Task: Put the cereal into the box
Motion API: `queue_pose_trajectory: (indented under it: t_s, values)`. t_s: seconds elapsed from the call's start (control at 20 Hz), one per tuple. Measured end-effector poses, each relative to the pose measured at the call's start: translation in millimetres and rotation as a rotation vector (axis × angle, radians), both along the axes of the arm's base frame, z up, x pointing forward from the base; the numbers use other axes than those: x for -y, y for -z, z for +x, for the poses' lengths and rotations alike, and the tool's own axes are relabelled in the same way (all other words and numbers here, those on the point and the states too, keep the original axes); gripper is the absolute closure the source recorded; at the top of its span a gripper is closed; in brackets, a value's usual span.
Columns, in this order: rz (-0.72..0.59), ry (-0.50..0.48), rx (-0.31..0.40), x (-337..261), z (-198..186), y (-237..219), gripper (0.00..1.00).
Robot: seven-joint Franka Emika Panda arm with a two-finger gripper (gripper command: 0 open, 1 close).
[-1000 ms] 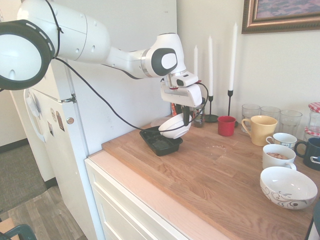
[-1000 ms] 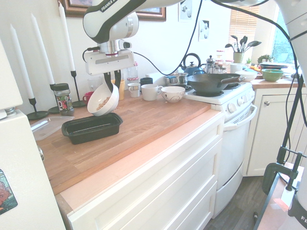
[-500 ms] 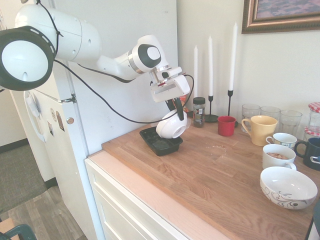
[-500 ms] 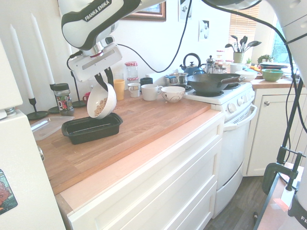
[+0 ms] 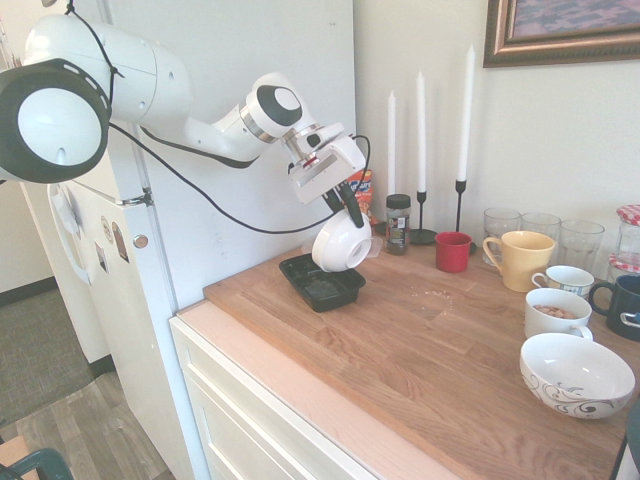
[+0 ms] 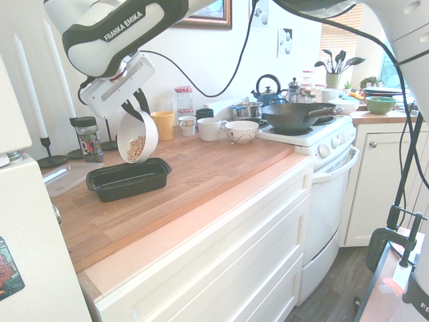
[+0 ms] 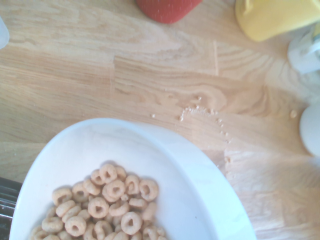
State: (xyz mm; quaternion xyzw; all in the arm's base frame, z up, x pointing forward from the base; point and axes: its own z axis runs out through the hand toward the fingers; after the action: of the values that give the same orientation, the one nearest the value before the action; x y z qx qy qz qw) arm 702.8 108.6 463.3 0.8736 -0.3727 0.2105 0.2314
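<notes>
You are looking at a wooden kitchen counter (image 5: 430, 340) with a white robot arm (image 5: 190, 105) reaching over its far corner. Take the box (image 6: 127, 180), a shallow black tray resting on the counter, as your landmark. It appears empty, though its floor is hard to see.

Directly above the box's far end hangs a white bowl (image 6: 137, 139), tipped steeply so its mouth faces down toward the tray. The gripper (image 6: 135, 107) pinches the bowl's upper rim, its fingers pressed against the rim on either side. Just behind the box lies a clear flat lid (image 6: 67, 177); further behind stand tall white candles (image 5: 466, 100).

The step in hand looks like the pour itself: the bowl is tilted but the cereal (image 6: 136, 149) is not yet out. Next you will likely need more tilt, keeping the bowl's lower lip over the tray so nothing lands on the wood.

The cereal sits inside the bowl, gathered against its lower side: small tan rings (image 7: 107, 205), dry and loose, piled a few deep. A few crumbs (image 7: 200, 111) dot the counter away from the box.
</notes>
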Motion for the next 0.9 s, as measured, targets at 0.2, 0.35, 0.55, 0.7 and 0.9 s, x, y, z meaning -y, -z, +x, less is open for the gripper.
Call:
queue_pose_trajectory:
  t_s: [0.2,0.35,0.55,0.7,0.9]
  values:
    - [-0.064,-0.028,-0.001,-22.9,-3.0,8.4,1.0]
    - [-0.104,-0.044,0.001,-36.6,-5.1,13.7,1.0]
    - [-0.148,-0.052,0.002,-39.6,-4.2,22.9,1.0]
    - [-0.186,-0.06,0.011,-41.4,-4.9,27.4,1.0]
    - [-0.251,-0.073,0.01,-43.0,-8.0,38.1,1.0]
